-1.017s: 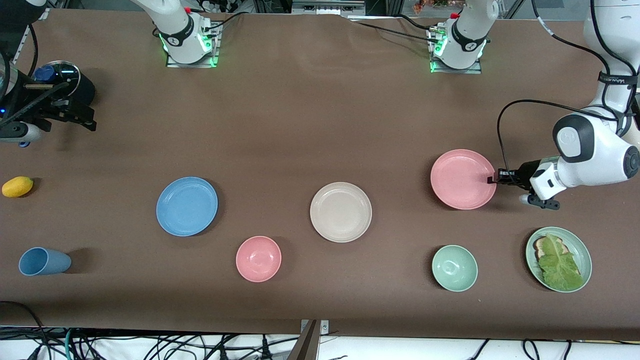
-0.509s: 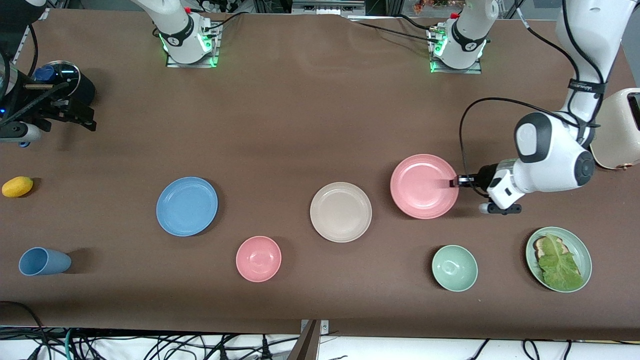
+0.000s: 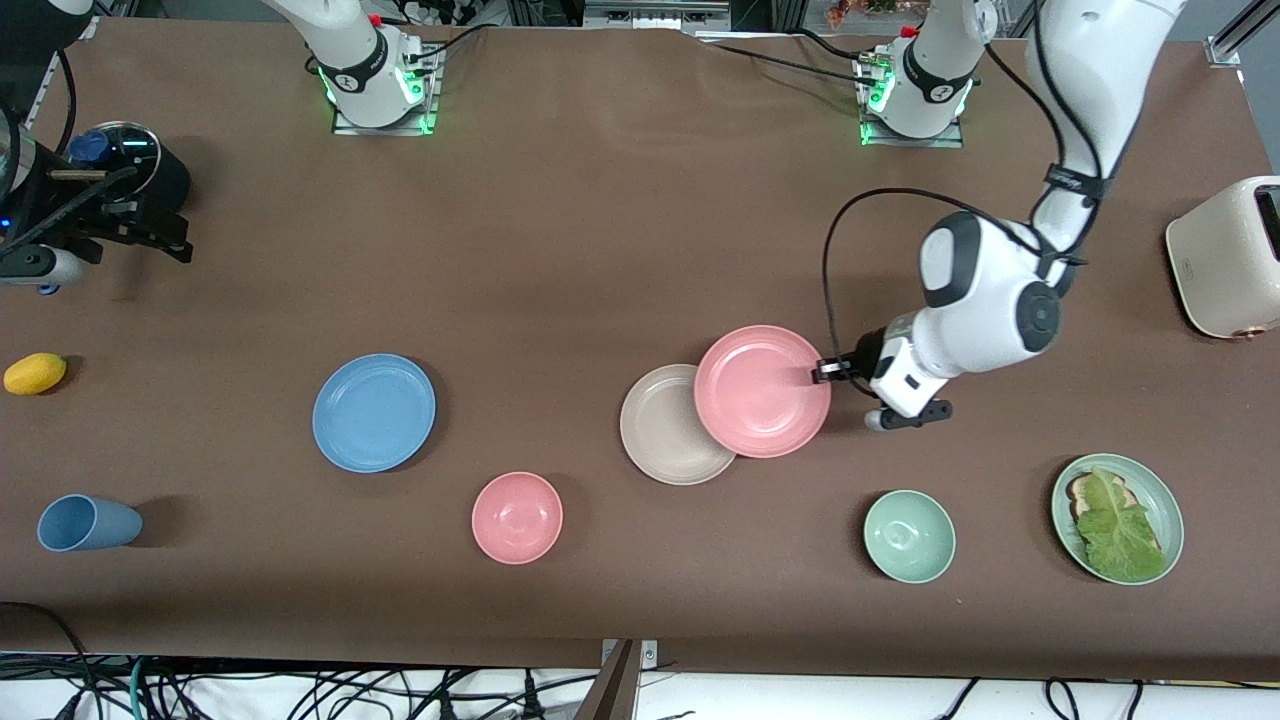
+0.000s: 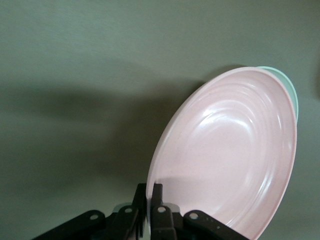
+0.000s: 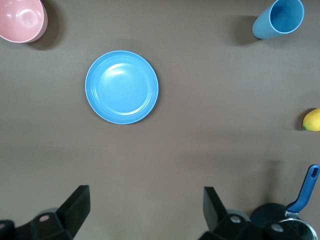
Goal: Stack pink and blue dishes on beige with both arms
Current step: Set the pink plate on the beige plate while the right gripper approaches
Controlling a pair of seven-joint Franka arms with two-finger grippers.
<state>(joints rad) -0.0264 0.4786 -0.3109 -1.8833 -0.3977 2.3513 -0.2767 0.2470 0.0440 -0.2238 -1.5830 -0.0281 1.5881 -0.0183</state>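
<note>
**Left gripper carries pink plate over beige rim**

Left gripper pinches the pink plate by its edge — overlapping the beige plate. Right gripper hangs spread over bare bench; blue plate lies apart.

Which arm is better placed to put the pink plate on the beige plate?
The left. Its hand is shut on the pink plate's rim, already partly over the beige plate. The right hand is open, above bare bench.
</note>
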